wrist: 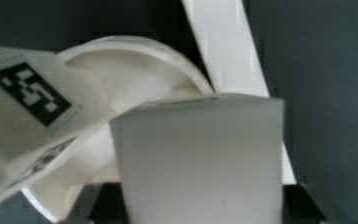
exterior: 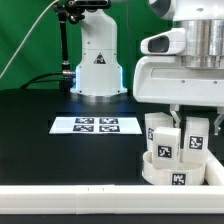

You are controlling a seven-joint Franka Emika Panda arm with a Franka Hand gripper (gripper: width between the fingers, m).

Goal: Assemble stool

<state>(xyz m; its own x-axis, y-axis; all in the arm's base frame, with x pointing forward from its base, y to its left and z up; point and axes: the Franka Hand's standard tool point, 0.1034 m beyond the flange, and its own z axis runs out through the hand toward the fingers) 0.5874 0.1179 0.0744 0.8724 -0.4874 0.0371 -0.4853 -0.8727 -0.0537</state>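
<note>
Round seat [exterior: 168, 172] holds upright legs [exterior: 160, 141]; end effector [exterior: 182, 118] above, grip state indiscernible.

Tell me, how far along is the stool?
Partway. Two legs already stand up from the round seat. The gripper is over a third leg there; whether it grips is unclear. Any further legs aren't in view.

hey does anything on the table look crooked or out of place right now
Nothing looks spilled or broken. The stool seat sits against the border rail with white legs standing in it. One leg under the gripper seems slightly tilted. The marker board lies flat.
</note>
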